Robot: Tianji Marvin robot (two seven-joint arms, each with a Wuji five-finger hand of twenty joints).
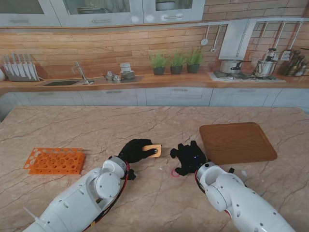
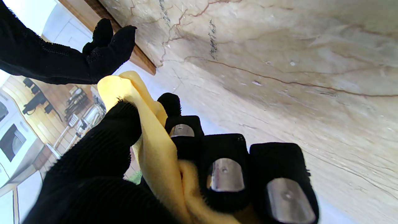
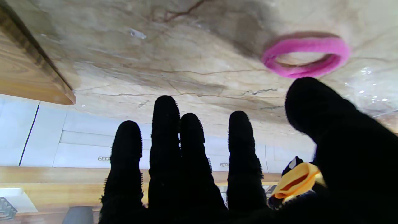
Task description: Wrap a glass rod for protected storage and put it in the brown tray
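Observation:
My left hand (image 1: 136, 151) is shut on a rolled yellow wrap (image 1: 153, 150) near the table's middle; the wrap (image 2: 146, 130) runs between thumb and fingers. The glass rod itself is hidden, presumably inside the roll. My right hand (image 1: 188, 157) hovers just right of it, open, fingers (image 3: 164, 149) spread and holding nothing. A pink elastic ring (image 1: 174, 172) lies flat on the marble beside the right hand's thumb, seen large as the pink ring (image 3: 306, 53) in the right wrist view. The brown tray (image 1: 237, 142) sits to the right, bare.
An orange test-tube rack (image 1: 54, 160) stands at the left of the marble table (image 1: 145, 121). A small clear scrap (image 1: 244, 172) lies near my right forearm. The tray's edge (image 3: 28, 77) shows in the right wrist view. Kitchen counter runs behind.

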